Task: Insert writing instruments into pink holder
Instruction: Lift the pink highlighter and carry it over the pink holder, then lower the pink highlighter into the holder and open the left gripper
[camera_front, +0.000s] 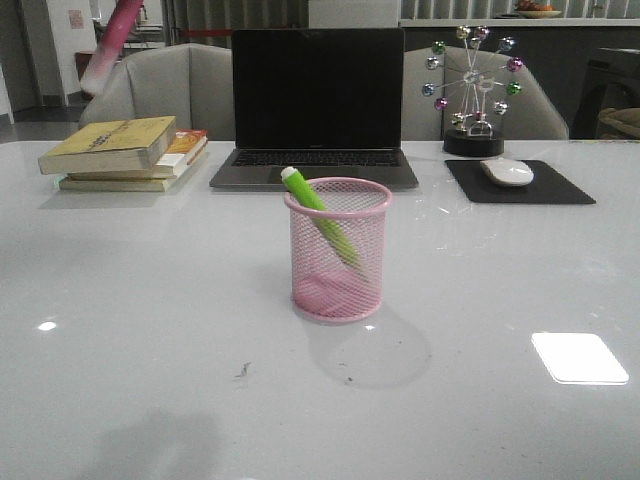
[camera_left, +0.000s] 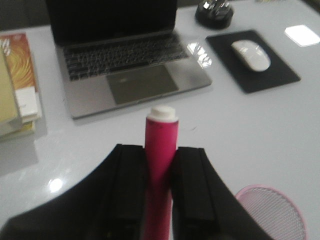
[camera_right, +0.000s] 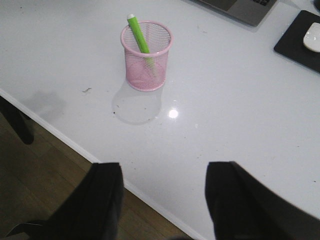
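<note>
Here we count one pink holder (camera_front: 338, 250) before the laptop (camera_front: 316, 105) with one green marker (camera_front: 318, 214) leaning inside, one magenta marker (camera_left: 160, 165) clamped by our left gripper (camera_left: 159, 192), our right gripper (camera_right: 165, 200) gaping over the table's (camera_right: 240, 115) near edge, bare tabletop encircling the holder.

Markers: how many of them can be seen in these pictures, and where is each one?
2. The green marker leans inside the pink holder, cap end above the rim. The pink marker is clamped in the left gripper, above the table.
</note>
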